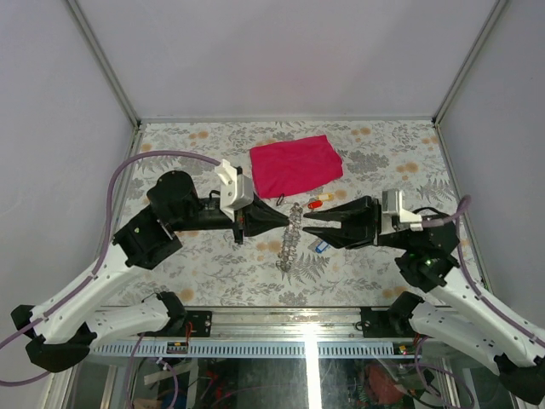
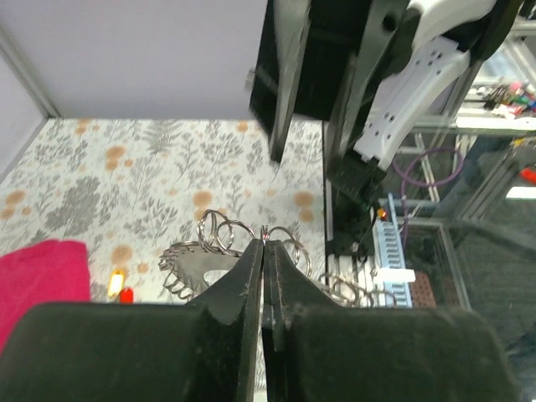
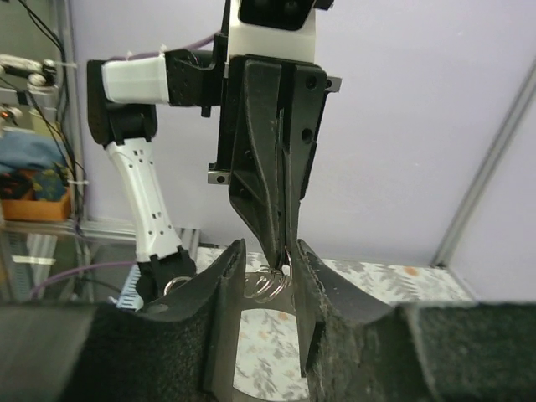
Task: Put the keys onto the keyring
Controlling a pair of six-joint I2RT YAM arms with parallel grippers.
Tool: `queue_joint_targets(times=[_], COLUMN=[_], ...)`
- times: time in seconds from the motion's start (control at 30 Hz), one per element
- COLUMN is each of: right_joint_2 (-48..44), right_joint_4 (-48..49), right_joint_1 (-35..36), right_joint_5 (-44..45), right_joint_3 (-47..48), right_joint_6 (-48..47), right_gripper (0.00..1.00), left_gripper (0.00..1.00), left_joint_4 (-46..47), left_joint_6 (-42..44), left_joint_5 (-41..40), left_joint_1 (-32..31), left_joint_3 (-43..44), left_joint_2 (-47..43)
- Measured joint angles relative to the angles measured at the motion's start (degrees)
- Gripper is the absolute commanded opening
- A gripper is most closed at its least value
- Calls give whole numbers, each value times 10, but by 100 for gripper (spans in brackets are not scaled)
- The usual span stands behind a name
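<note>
Keyring (image 1: 294, 230) of shiny coiled wire, linked with more silver rings into a string just on the near side of the pink cloth (image 1: 295, 165), long axis running from the cloth toward the arm bases. Pinched at the top by the left gripper (image 1: 285, 223), fingers (image 2: 247, 276) pressed together on the wire. Faced closely by the right gripper (image 1: 308, 227), fingers parted, bracketing that pinch. Floral surface (image 1: 213, 264) below; contact of the lowest ring unclear.

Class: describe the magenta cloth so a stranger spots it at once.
On the floral table, look to the far middle. The magenta cloth lies there: the only soft, plain-coloured thing, unlike the shiny rings nearer the front.
</note>
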Motion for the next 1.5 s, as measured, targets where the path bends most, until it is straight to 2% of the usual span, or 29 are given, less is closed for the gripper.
queue_joint_targets(times=[0.2, 0.5, 0.83, 1.13, 1.23, 1.5], right_joint_2=[-53, -27, -17, -11, -1, 30], right_joint_4=[-157, -330, -363, -384, -386, -395], right_joint_1=[0, 0, 0, 0, 0, 0], right_joint_5=[17, 19, 26, 95, 98, 90], right_joint_3=[31, 65, 65, 81, 87, 94], right_joint_6=[-100, -196, -226, -264, -272, -275], right_gripper=[39, 36, 32, 11, 7, 6], left_gripper=[0, 0, 0, 0, 0, 0], left_joint_4=[-106, -194, -185, -127, -105, -89], left_joint_6=[69, 133, 114, 118, 121, 126], left_joint_5=[-9, -10, -36, -35, -34, -23], left_joint_1=[0, 0, 0, 0, 0, 0], left_joint_3=[31, 69, 69, 40, 25, 24], left_joint_2=[9, 40, 65, 59, 48, 45])
